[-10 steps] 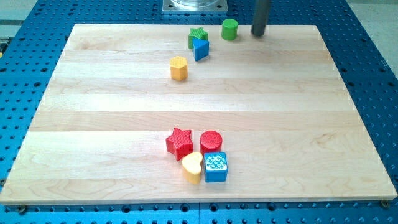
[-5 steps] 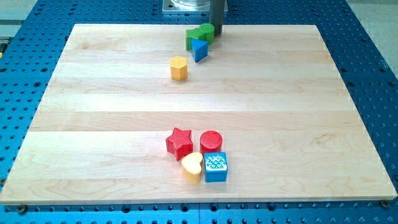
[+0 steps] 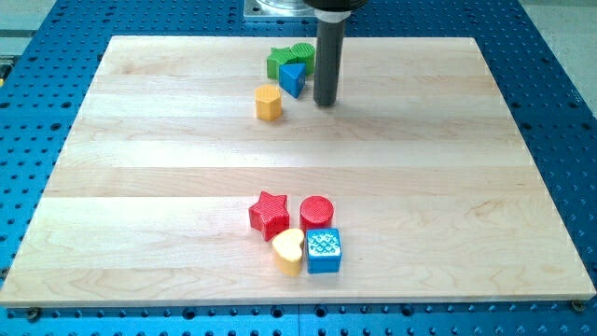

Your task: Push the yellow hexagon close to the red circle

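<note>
The yellow hexagon (image 3: 269,102) stands on the wooden board (image 3: 140,168) in the upper middle. The red circle (image 3: 316,212) stands in the lower middle, far below it. My tip (image 3: 325,102) rests on the board a short way to the right of the yellow hexagon, apart from it, and just right of the blue triangle (image 3: 292,79). The rod rises from the tip toward the view's top.
Two green blocks (image 3: 278,63) (image 3: 302,53) sit just above the blue triangle, packed together. A red star (image 3: 270,215), a yellow heart (image 3: 289,250) and a blue cube (image 3: 324,250) crowd around the red circle. Blue perforated table (image 3: 550,112) surrounds the board.
My tip swept left along the top edge, shoving the green cylinder into the green and blue blocks, then came down to the right of the yellow hexagon. The green and blue blocks shifted left.
</note>
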Tool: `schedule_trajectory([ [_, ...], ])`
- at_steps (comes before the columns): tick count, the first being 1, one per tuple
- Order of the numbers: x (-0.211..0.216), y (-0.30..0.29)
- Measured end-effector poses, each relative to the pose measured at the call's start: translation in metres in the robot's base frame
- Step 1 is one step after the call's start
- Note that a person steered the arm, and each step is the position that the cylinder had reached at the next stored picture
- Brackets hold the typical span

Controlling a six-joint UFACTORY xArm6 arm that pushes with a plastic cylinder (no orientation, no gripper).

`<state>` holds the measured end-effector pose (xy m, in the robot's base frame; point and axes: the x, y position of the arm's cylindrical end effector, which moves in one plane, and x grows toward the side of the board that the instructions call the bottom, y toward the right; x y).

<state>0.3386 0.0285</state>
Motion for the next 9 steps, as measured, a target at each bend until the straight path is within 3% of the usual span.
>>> schedule_trajectory([
  [3,-0.029,-0.046],
  [4,0.003,-0.082],
  [5,0.035,-0.071],
  [6,0.08,-0.023],
  [7,0.069,-0.034],
  [8,0.048,-0.097],
  [9,0.083,-0.117],
])
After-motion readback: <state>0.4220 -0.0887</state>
